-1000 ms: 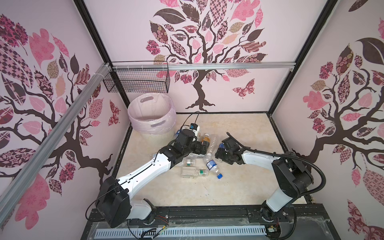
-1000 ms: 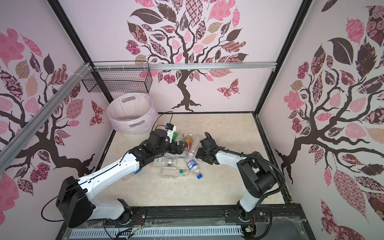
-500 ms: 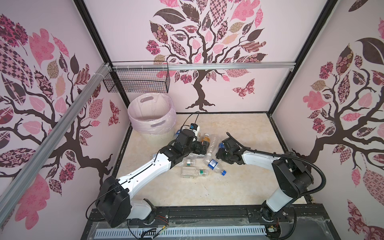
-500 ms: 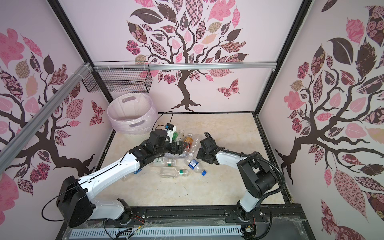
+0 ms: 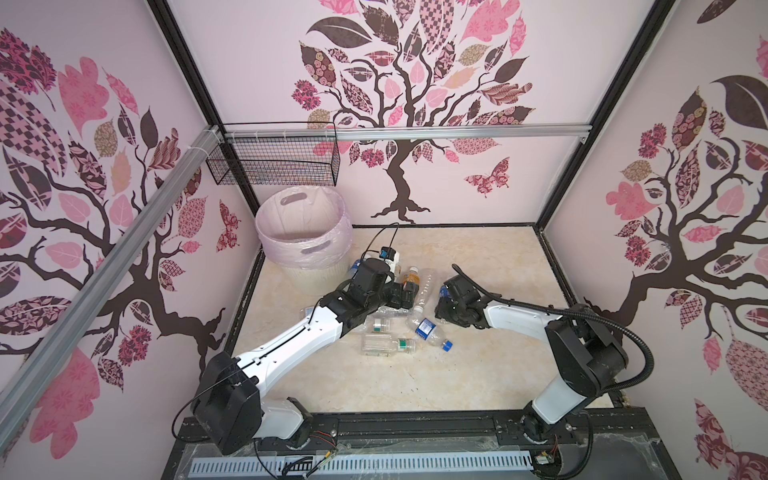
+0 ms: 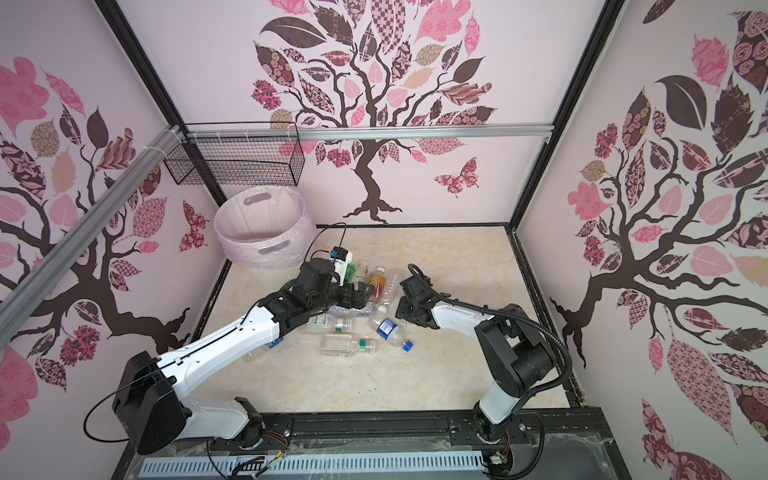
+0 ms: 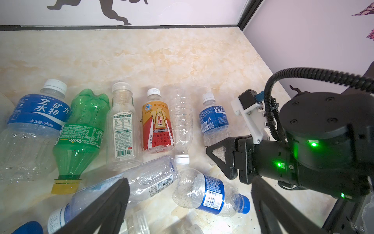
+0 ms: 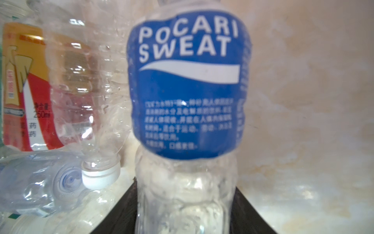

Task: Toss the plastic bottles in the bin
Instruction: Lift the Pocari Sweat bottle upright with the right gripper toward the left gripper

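Several plastic bottles lie in a heap mid-table: a green Sprite bottle (image 7: 81, 129), an orange-red one (image 7: 157, 125) and clear ones. My right gripper (image 8: 185, 202) is shut on the lower body of a blue-labelled Pocari Sweat bottle (image 8: 186, 85), one finger against each side; in both top views it sits low at the heap's right edge (image 5: 442, 299) (image 6: 401, 305). My left gripper (image 7: 190, 188) hangs open over the heap (image 5: 405, 297), with a blue-capped bottle (image 7: 210, 194) and a crushed clear bottle (image 7: 149, 178) below its fingers. The pale pink lined bin (image 5: 316, 257) (image 6: 266, 249) stands at the far left.
A black wire basket (image 5: 274, 164) hangs on the back wall above the bin. Both arms meet over the heap, close together. A clear bottle with a green label (image 5: 386, 345) lies at the heap's near side. Enclosure walls ring the table.
My right gripper's fingers have drawn in onto the Pocari Sweat bottle. The loose blue-capped bottle beside it swung its cap end to the right. The left arm has stayed put.
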You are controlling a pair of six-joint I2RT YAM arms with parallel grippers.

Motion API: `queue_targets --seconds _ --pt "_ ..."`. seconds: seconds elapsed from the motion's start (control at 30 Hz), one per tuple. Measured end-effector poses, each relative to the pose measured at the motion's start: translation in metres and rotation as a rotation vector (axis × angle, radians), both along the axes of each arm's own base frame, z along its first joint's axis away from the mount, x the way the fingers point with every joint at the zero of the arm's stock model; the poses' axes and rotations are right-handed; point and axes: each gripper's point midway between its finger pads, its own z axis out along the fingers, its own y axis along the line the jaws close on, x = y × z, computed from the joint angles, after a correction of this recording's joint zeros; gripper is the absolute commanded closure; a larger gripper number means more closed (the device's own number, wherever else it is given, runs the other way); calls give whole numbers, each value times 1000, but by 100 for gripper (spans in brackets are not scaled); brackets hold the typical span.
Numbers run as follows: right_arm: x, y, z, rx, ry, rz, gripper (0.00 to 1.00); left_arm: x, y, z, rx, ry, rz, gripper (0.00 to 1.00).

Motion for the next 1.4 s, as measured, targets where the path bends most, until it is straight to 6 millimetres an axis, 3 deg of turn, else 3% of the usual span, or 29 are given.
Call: queue_targets --seconds 0.3,0.7,0.93,1.17,1.3,1.4 --pt "3 -6 8 -59 -9 19 43 1 2 0 5 -4 10 3" --pt "25 1 62 -76 -141 80 42 6 7 -3 22 -6 37 3" --pt "27 3 92 -80 -225 142 42 26 27 -8 11 53 116 3" --pt "33 16 136 -59 -347 220 42 48 20 27 -127 115 136 3" --pt "28 26 160 -50 -421 272 42 53 2 54 -229 146 101 3" --pt "21 39 176 -49 -482 321 42 54 -9 62 -284 180 74 3"
